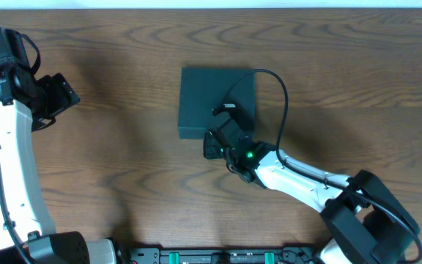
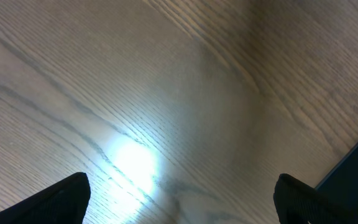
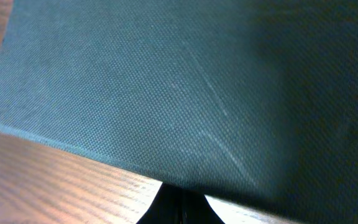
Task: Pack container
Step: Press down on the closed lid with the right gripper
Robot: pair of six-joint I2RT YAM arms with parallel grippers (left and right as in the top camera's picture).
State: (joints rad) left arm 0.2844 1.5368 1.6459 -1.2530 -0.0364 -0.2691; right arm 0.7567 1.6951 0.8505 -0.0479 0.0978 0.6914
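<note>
At this moment the dark teal-green square cardboard container [image 1: 217, 101] lay near the middle of the brown wood-grain table [image 1: 357, 59], its lid flat down and its sides close to parallel with the table edges. Your right gripper [image 1: 217, 142] stood just at the container's near edge, toward its right half, so the box lay directly ahead of the tool and farther from you. The jaws were pressed fully together with nothing between them. In the right wrist view the closed fingertips met the lid's near edge from below the frame, though you could not tell from that view whether they touched the cardboard or stopped just short. The box was almost square and gave you no marked long axis to line up on; any coming move probably turned on that near edge alone. Your left gripper [image 1: 63, 94] hung well apart at the far left, jaws spread wide over bare wood, so the right arm was much the nearer. The lid showed a matte, finely woven texture crossed by a few pale diagonal scuffs. Nothing else lay in view, and the contents were hidden, so you could not judge whether anything was already packed inside.
</note>
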